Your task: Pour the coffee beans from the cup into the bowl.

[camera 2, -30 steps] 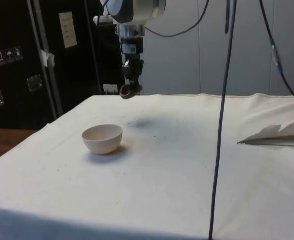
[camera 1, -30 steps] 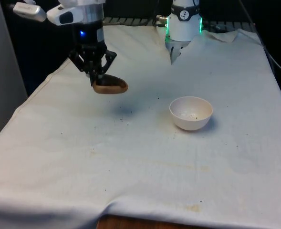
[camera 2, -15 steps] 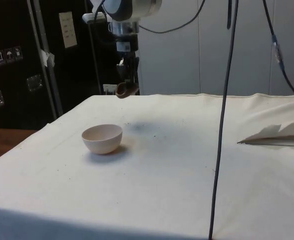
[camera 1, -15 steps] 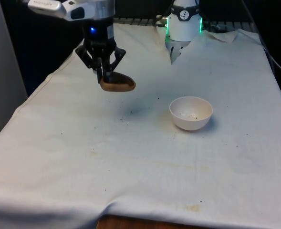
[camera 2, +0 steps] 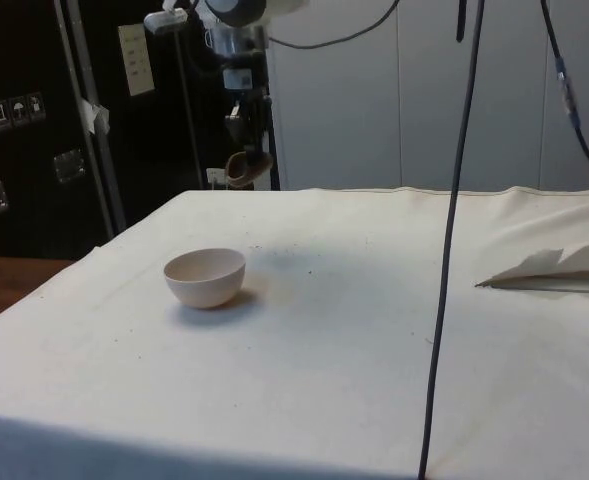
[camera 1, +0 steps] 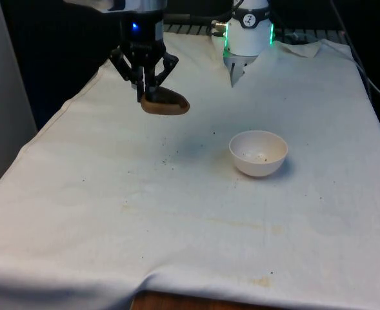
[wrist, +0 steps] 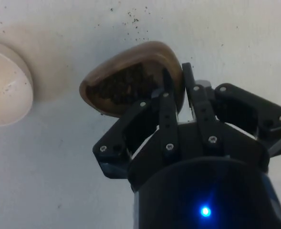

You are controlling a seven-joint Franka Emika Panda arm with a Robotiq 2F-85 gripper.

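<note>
The gripper has risen and drifted toward the front view's right since a second ago, its fingers pinching the rim of the brown cup, which hangs in the air with dark coffee beans inside. The white bowl sits on the cloth-covered table, well apart. Dark cabinets carry small white labels I cannot read.

A brown wooden cup full of dark coffee beans hangs in the air; the white bowl sits upright on the desk.
</note>
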